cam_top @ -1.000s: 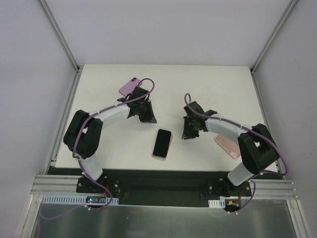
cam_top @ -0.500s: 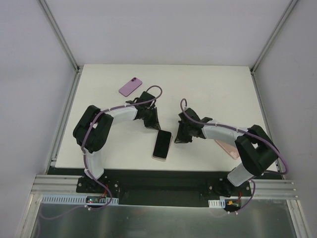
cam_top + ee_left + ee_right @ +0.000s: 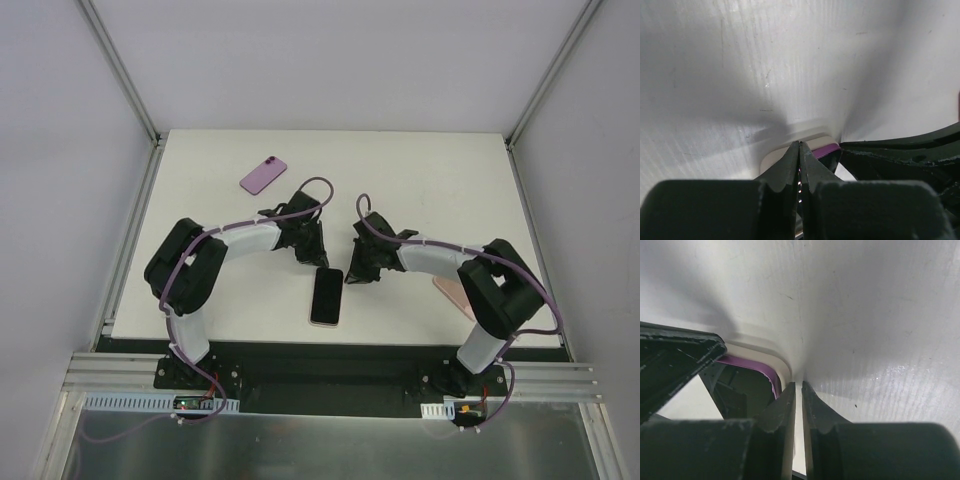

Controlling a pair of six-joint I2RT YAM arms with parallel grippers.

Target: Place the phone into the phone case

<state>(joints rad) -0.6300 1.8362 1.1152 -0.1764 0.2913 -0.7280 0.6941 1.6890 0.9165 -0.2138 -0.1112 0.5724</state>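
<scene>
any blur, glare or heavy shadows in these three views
Top external: sharp, evenly lit, only soft shadows under the arms. Left wrist: the left claw is close and blurred, a shadow darkening the table around it. Right wrist: the right claw is soft too, dark shadow upper left, bright sheen at right.

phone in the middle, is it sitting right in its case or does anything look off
Mostly fine: the phone lies straight in the pale case. At its far corner a purple edge shows inside the case rim, so it may not be fully seated. The left hand and right hand sit there, shut.
</scene>
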